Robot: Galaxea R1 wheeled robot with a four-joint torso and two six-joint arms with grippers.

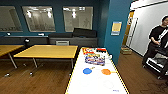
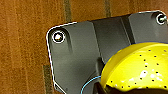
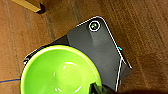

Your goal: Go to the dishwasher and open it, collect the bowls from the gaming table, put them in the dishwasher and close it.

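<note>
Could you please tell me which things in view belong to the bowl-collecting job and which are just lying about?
Part of the job:
- blue bowl
- orange bowl
- yellow bowl
- green bowl
- gaming table

Just lying about:
- colourful boxes at the table's far end
- wooden tables
- person with a cart

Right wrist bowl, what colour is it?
Bright green bowl, shown best in the right wrist view.

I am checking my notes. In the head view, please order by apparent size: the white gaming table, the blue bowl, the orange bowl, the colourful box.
1. Gaming table, largest by far.
2. Colourful box.
3. Blue bowl and orange bowl: they look about alike, so I do not rank them.
</note>
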